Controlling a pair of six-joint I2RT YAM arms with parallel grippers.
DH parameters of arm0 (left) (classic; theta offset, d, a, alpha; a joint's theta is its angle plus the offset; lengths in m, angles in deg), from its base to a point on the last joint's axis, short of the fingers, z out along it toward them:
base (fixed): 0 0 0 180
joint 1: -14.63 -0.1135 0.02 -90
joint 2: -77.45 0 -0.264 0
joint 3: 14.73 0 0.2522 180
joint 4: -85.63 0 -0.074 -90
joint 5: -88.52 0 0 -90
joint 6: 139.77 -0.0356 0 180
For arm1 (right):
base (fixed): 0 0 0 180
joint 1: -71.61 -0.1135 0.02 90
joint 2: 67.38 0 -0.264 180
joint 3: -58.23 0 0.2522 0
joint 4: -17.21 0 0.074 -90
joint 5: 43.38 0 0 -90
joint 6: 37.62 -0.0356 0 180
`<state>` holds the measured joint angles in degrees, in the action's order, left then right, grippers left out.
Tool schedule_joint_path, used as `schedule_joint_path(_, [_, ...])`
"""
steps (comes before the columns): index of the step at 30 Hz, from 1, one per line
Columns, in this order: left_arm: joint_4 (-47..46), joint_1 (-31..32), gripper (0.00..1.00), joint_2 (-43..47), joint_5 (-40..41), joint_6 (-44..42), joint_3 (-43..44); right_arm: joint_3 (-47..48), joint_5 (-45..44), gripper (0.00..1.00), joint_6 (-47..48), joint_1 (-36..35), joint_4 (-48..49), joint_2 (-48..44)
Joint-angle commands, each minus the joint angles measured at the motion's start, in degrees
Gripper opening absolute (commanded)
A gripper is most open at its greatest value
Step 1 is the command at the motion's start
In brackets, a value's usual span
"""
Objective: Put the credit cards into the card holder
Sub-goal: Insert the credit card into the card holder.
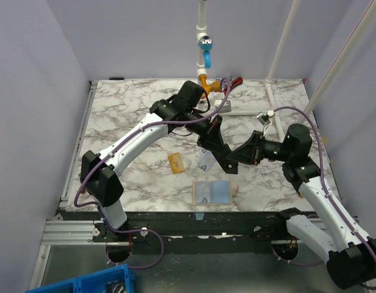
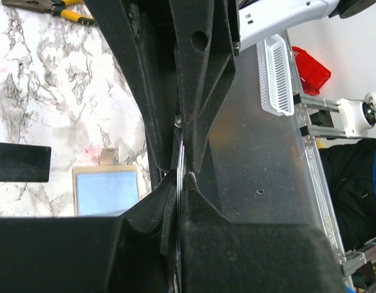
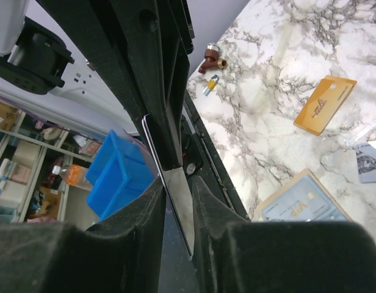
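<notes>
The beige card holder (image 1: pixel 221 193) lies open near the front edge with its light-blue inside up; it also shows in the left wrist view (image 2: pixel 105 192) and the right wrist view (image 3: pixel 301 201). The gold-orange card (image 1: pixel 176 163) (image 3: pixel 325 104) and a pale patterned card (image 1: pixel 205 160) (image 3: pixel 371 162) lie flat behind it. A black card (image 2: pixel 20 162) lies flat beyond the holder. My left gripper (image 1: pixel 224 162) (image 2: pixel 179 180) is shut on a thin glossy card (image 2: pixel 180 155) (image 3: pixel 179 207), seen edge-on. My right gripper (image 1: pixel 235 157) (image 3: pixel 179 183) meets it tip to tip, jaws slightly apart around that card.
Pliers (image 2: pixel 60 5) and an orange pipe fitting (image 1: pixel 206 79) are at the back of the marble table. Small brass parts (image 3: pixel 212 58) lie on the marble. The black front rail (image 1: pixel 194 220) runs just below the holder. A blue bin (image 1: pixel 90 282) sits below the table.
</notes>
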<state>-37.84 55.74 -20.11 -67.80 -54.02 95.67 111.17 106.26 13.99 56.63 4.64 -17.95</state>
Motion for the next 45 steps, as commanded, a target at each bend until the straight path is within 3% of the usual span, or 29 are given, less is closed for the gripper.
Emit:
schedule_joint_path(1, [-0.2,0.1,0.00,-1.0,0.1,1.1,2.6,1.1,0.6,0.20,1.1,-0.3,-0.3,0.4])
schedule_joint_path(5, [0.1,0.0,0.09,-1.5,1.1,1.8,4.3,0.6,-1.1,0.01,2.3,-0.3,-3.1,-0.3])
schedule_joint_path(9, [-0.4,0.0,0.38,-1.7,2.7,3.4,6.0,0.9,-4.0,0.01,3.9,-0.3,-6.4,-1.4])
schedule_joint_path(12, [-2.8,-0.3,0.51,-0.6,3.3,5.6,5.4,1.6,-6.2,0.01,5.0,-0.3,-8.0,-2.2])
schedule_joint_path(14, [-6.3,-1.0,0.60,0.9,3.0,8.6,3.2,1.8,-7.3,0.01,4.7,-0.3,-8.0,-2.9])
schedule_joint_path(19, [-12.3,-4.7,0.69,3.6,2.0,14.4,-3.9,3.0,-8.8,0.01,4.1,-0.3,-7.7,-4.0])
schedule_joint_path(25, [-24.3,-7.7,0.68,8.9,3.3,24.4,-15.4,1.6,-9.2,0.01,0.4,-0.3,-1.8,-4.7])
schedule_joint_path(30, [-37.2,-7.7,0.57,9.6,0.9,36.3,-23.2,-0.6,-10.3,0.01,-4.1,-0.3,5.8,-3.9])
schedule_joint_path(38, [-48.4,-7.5,0.53,9.0,-2.0,45.9,-23.6,-4.2,-9.6,0.01,-7.7,-0.3,12.4,-2.5])
schedule_joint_path(45, [-53.4,-6.9,0.42,8.7,-2.8,50.2,-24.7,-5.1,-11.6,0.01,-8.2,-0.3,14.1,-1.7])
